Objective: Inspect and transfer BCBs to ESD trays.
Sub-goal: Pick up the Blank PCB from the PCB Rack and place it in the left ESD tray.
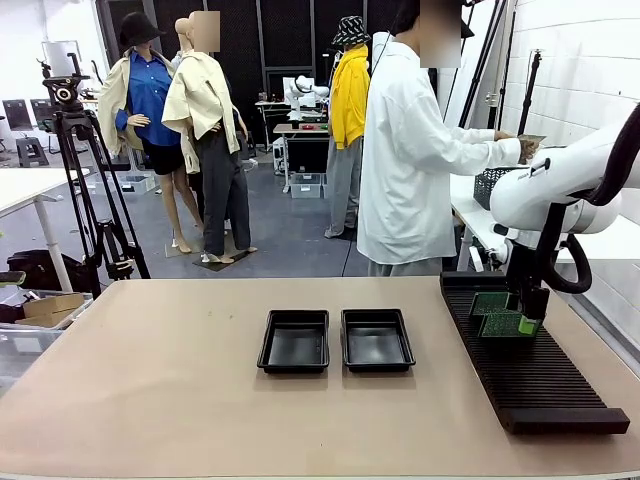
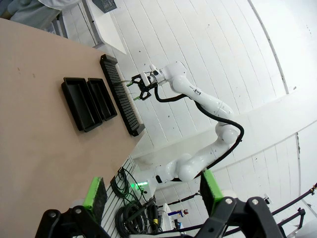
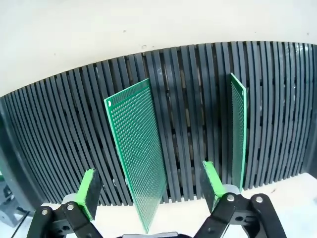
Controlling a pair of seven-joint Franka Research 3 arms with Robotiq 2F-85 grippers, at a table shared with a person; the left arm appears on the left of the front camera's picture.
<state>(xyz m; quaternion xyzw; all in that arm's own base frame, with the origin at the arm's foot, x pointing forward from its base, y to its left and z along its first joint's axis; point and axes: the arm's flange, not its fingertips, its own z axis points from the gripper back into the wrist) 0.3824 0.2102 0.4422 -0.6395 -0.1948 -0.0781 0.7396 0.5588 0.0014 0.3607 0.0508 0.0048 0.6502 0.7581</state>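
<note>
Now the right pincer, spread wide, straddles a thin green circuit board standing in the black ribbed rack (slots hold it upright for grabbing).

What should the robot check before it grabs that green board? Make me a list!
1. Right end effector open: ok.
2. Near circuit board standing between its green pads: ok.
3. Second circuit board outside the grip: ok, though it stands close beside one pad.
4. Both boards upright in the slotted rack: ok.
5. Both ESD trays empty and ready: ok.
6. Left end effector open and away from the rack: ok.
</note>
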